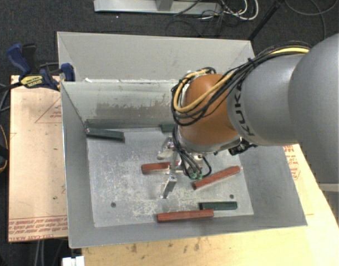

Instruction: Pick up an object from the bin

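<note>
Hand (168,170) low in the middle of the grey metal bin (75,165), released: my two bright metal fingers (168,188) stand apart, one on the far side and one on the near side of the right end of a short reddish-brown flat bar (153,168) lying on the bin floor. As I judge it, the reach is made; the closing and the lift are left, and nothing is off the floor yet. That bar looks rigid, matt and straight-edged, lying flat on scuffed, speckled sheet metal. Just to the right of my hand in the picture lies a longer reddish-brown stick (216,177), set at a slant. Nearer are a dark green bar (218,206) and a long reddish-brown bar (185,216). A grey-green bar (105,133) rests by the far wall at the left.
</note>
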Robot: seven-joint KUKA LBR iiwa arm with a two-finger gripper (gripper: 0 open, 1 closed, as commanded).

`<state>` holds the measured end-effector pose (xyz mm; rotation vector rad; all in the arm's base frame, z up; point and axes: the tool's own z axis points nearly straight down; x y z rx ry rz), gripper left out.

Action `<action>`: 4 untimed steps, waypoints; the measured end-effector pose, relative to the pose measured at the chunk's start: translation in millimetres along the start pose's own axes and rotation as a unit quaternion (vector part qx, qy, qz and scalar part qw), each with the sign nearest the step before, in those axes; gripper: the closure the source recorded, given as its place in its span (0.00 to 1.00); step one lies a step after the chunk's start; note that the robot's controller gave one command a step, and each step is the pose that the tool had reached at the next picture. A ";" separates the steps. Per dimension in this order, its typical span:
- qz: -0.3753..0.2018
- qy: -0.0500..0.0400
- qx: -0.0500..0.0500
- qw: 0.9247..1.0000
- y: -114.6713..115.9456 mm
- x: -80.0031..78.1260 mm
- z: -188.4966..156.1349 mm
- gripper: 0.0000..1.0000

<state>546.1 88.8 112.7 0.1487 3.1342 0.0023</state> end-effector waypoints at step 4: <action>-0.040 0.001 0.000 0.999 -1.7 -31.1 -134.3 1.00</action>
